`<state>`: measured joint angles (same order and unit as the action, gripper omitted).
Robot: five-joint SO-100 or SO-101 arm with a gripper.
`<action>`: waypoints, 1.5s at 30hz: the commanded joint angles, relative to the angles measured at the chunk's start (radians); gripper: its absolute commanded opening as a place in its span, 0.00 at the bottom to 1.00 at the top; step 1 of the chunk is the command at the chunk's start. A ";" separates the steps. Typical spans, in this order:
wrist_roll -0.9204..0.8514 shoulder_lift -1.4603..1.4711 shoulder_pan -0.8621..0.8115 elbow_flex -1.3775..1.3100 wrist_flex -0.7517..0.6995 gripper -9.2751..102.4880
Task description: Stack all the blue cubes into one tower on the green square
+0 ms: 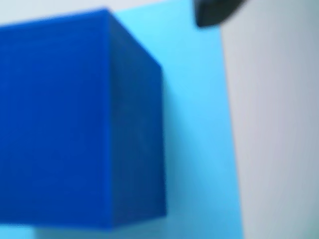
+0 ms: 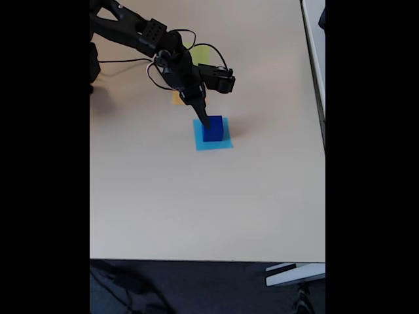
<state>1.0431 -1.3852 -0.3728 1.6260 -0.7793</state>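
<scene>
One blue cube is sitting on the light blue square near the middle of the table in the fixed view, and the arm is reaching down from the upper left so that the gripper is pressing in at the cube's left side. In the wrist view the cube is filling most of the left half, with the light blue paper spreading beneath and to its right (the picture is blurred, so edges are soft). A dark fingertip is showing at the top edge, apart from the cube. The jaws are wide open, not closed on the cube. Judging by the task, the cube is being approached here because it is lying on the wrong paper; a patch of yellow-green, probably the green square, is peeking out behind the arm, with an orange scrap just below it.
</scene>
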 commanded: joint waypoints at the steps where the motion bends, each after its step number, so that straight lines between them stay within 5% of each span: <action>1: -0.012 -0.009 -0.005 -0.012 0.029 0.44; 36: -0.067 0.163 -0.046 -0.021 0.201 0.42; 45: -0.067 0.169 -0.048 -0.023 0.204 0.32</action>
<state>0.9817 -1.2057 -0.4157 1.6276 -0.5906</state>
